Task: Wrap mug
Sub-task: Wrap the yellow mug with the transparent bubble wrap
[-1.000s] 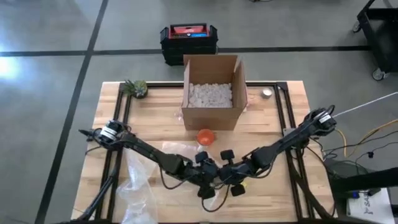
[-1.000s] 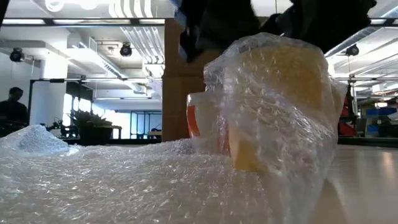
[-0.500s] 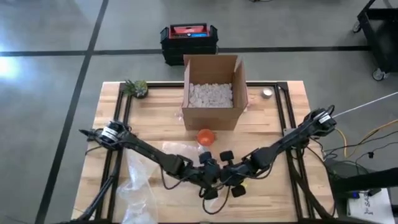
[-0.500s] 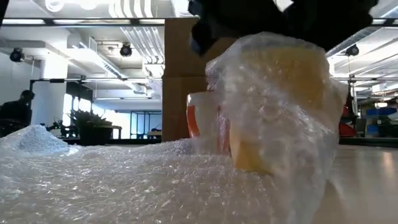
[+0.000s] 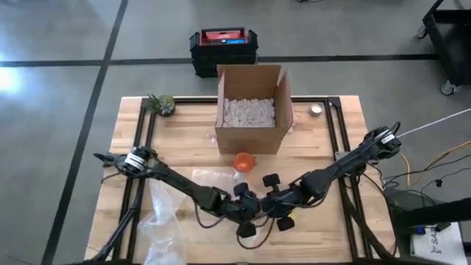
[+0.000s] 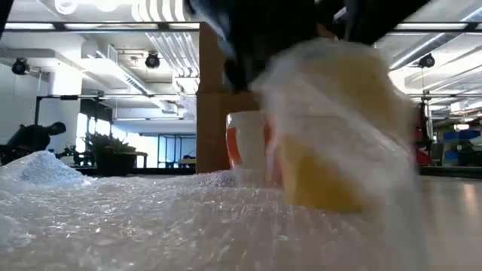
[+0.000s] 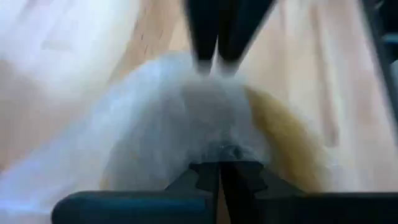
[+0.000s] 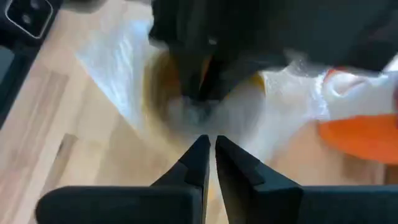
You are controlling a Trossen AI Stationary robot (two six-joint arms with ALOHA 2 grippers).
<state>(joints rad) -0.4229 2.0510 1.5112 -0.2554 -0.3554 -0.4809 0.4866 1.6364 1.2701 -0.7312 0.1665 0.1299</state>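
A yellow mug (image 6: pixel 339 143) stands near the table's front middle, covered by a sheet of bubble wrap (image 5: pixel 171 212) that spreads toward the table's left. My left gripper (image 5: pixel 254 211) is at the wrap in the mug's mouth, and my right gripper (image 5: pixel 271 211) is shut near the mug's rim. In the left wrist view the mug (image 7: pixel 283 134) shows yellow through the wrap. An orange mug (image 5: pixel 243 162) stands upright just behind, its base on the table. My left gripper pinches the bubble wrap's bunched top (image 7: pixel 227 152) over the yellow mug between its two fingers, coming slanting down from the table's left. The wrap drapes down around the mug, which stands on the table. My right gripper is shut beside the mug's rim, apart from that bunch of wrap (image 8: pixel 205 124), coming slanting down from the table's right, facing the left gripper's fingers.
An open cardboard box (image 5: pixel 252 110) with white packing fill stands at the back middle. A small potted plant (image 5: pixel 161 104) is at the back left, a small round thing (image 5: pixel 316 110) at the back right. A black and red case (image 5: pixel 223 48) lies on the floor beyond.
Both grippers have stayed shut and have shifted a little toward the table's near right. The wrap over the yellow mug has moved with them and has been pulled across the mug's side; the mug stays where it stood.
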